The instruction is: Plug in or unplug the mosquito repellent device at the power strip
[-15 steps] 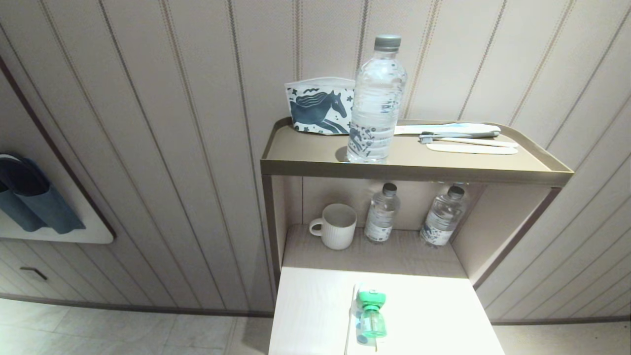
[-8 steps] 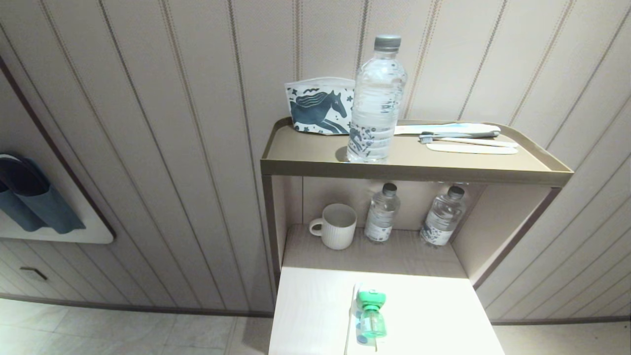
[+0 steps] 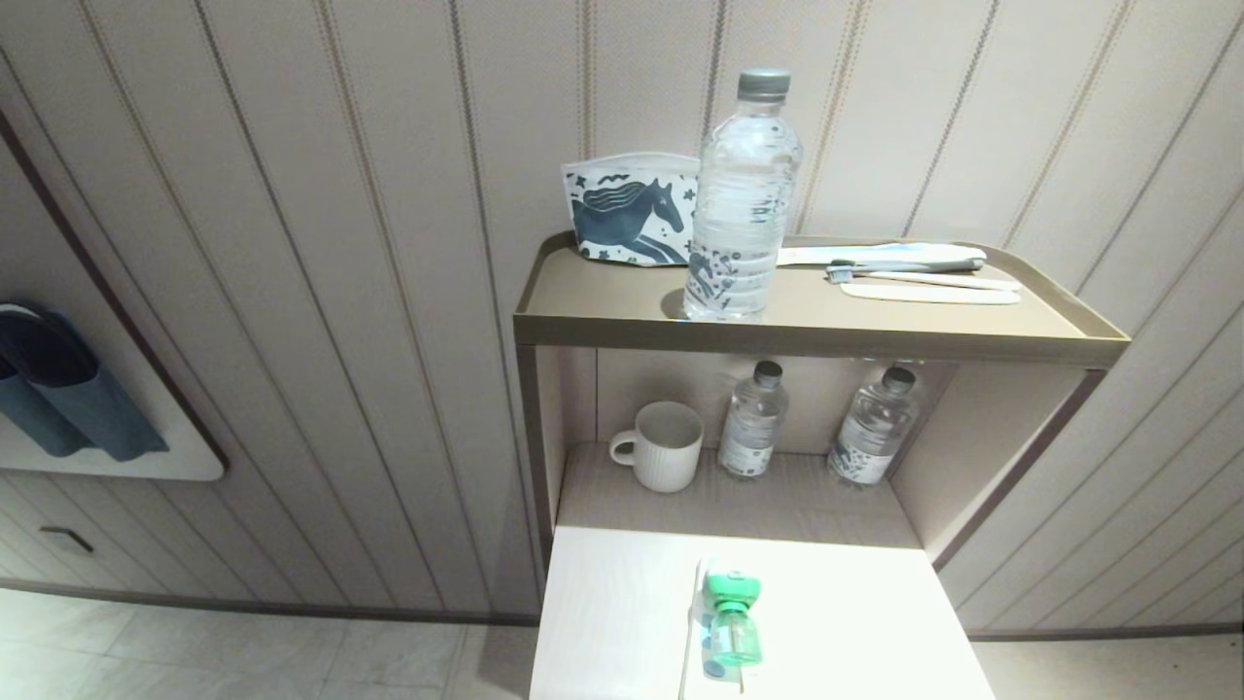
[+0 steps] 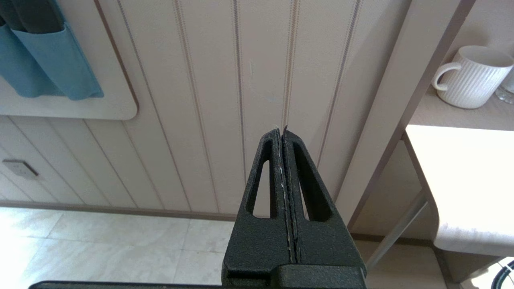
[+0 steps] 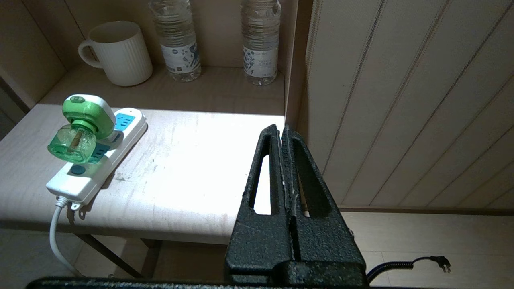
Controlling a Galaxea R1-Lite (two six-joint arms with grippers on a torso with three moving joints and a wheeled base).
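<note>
- Head view: the mosquito repellent device [image 3: 732,617] sat plugged into the power strip [image 3: 693,632] near the front edge of the pale table [image 3: 855,622], well below the water bottle [image 3: 741,194] on the upper shelf. Neither arm showed.
- Left wrist view: the left gripper [image 4: 282,134] hung beside the table, facing the panelled wall, its fingers pressed together on nothing; a white mug [image 4: 470,76] stood in the niche.
- Right wrist view: the right gripper [image 5: 281,132] hovered off the table's right side, well apart from the device [image 5: 82,124], its fingers likewise pressed together and empty. The unit looked light, rigid and smooth. The white head seemed the firmer hold, not the clear green bottle; the light strip might lift with it.
</note>
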